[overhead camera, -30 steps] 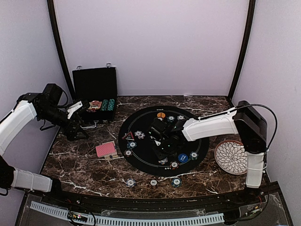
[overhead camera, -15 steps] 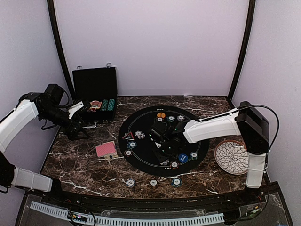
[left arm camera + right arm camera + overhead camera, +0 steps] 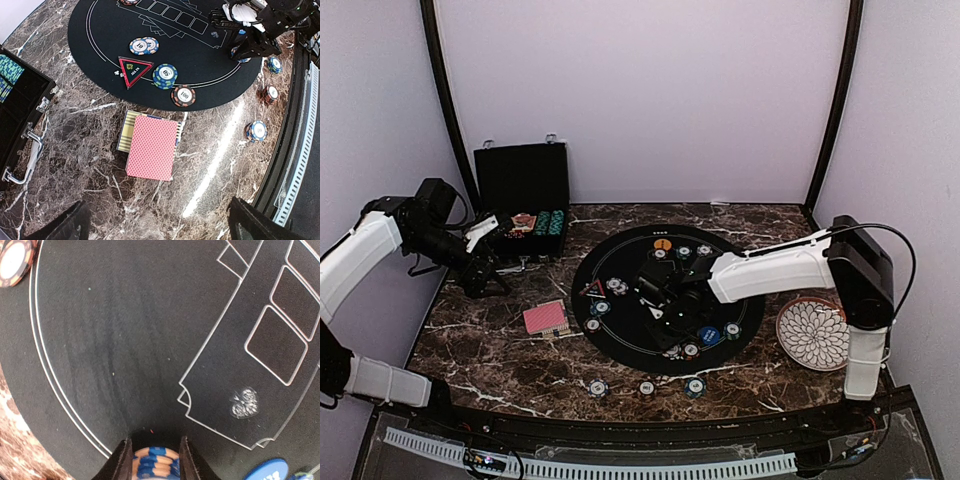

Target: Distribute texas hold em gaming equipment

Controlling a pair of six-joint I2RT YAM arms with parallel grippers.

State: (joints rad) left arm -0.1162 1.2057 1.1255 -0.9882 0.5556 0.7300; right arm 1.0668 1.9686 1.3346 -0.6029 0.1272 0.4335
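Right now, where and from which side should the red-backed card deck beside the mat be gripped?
From straight above, pinch the card deck across its two long edges, mid-length. It lies flat and thin, so only the edges offer purchase, and the shorter span likely suits the tool.

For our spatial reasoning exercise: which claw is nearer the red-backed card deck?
Left. The left claw hovers just left of the deck; the right claw is over the mat.

The bench [image 3: 75,165] looked like polished brown marble, quite glossy. The round mat [image 3: 125,340] was matt black cloth. The blue-striped poker chips [image 3: 152,464] seemed smooth plastic.
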